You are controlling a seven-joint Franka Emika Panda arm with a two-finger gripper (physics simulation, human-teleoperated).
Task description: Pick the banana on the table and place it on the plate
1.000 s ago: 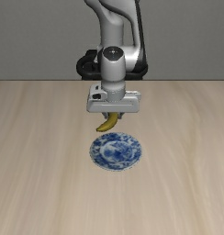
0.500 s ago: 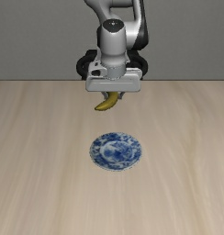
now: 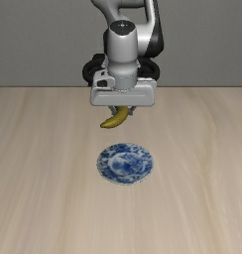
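Note:
A yellow banana [image 3: 114, 119] hangs in the air above the wooden table, held at its upper end by my gripper [image 3: 120, 106], which is shut on it. The banana's lower tip points toward the exterior view's left. Below and slightly forward lies the blue-and-white patterned plate [image 3: 125, 162], flat on the table with nothing on it. The banana is clear of the plate, a short way above its far rim.
The light wooden table [image 3: 44, 198] stretches wide on both sides of the plate. My arm's base [image 3: 93, 69] stands at the far edge behind the gripper.
The gripper rose with the banana from just over the plate's far rim, then came forward and down a little. The plate has stayed still.

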